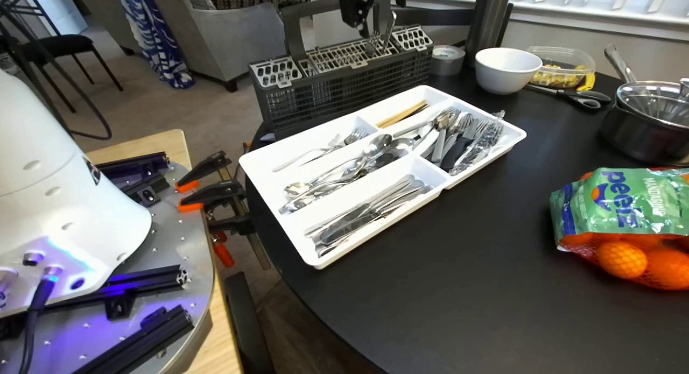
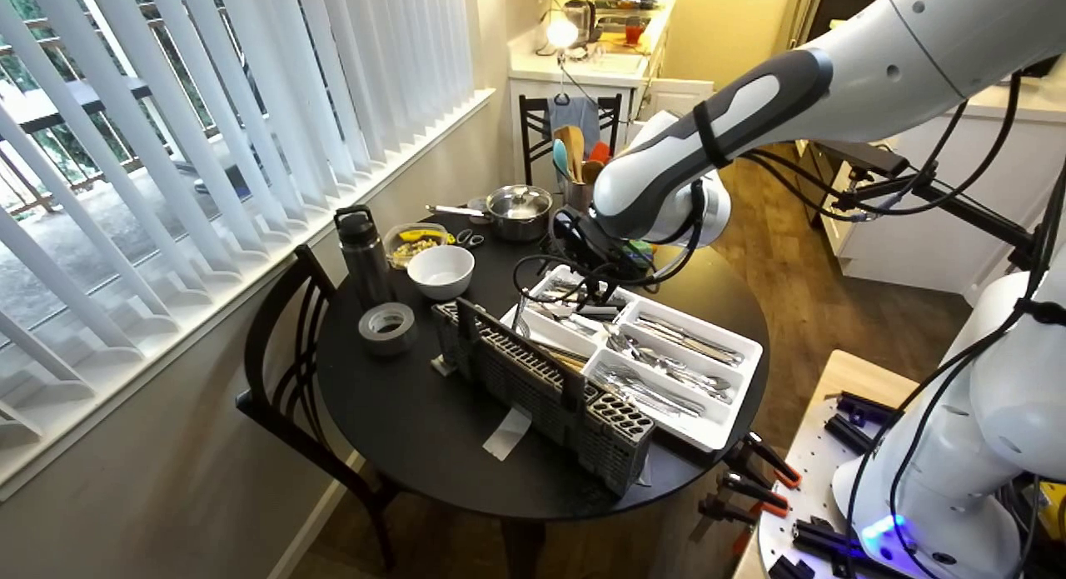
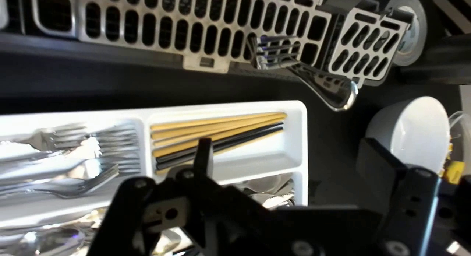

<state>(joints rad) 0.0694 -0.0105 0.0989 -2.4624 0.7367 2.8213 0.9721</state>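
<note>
My gripper [image 3: 293, 153] stands open above the table, nothing between its fingers. In the wrist view its left finger [image 3: 203, 156] overlaps the tray's chopsticks [image 3: 217, 129]; the right one shows beside the white bowl [image 3: 419, 134]. The white cutlery tray [image 2: 733, 429] holds forks [image 3: 114, 149], spoons [image 1: 377, 145], knives [image 1: 371, 210] and mixed utensils in separate compartments. Beside it is a grey dishwasher cutlery basket [image 1: 344, 78]. A metal fork [image 3: 327, 84] sits tilted at the basket's slotted top, handle upward; whether its tines pass into the slots I cannot tell.
Past the basket are a roll of tape [image 2: 387, 327] and a tall metal bottle [image 2: 365, 258]. A food container [image 1: 560, 67], scissors [image 1: 581, 97], a lidded pot [image 2: 518, 217] and a bag of mandarins [image 1: 624, 218] also stand on the round black table [image 1: 484, 288]. Clamps [image 1: 210, 196] jut out near the robot's base.
</note>
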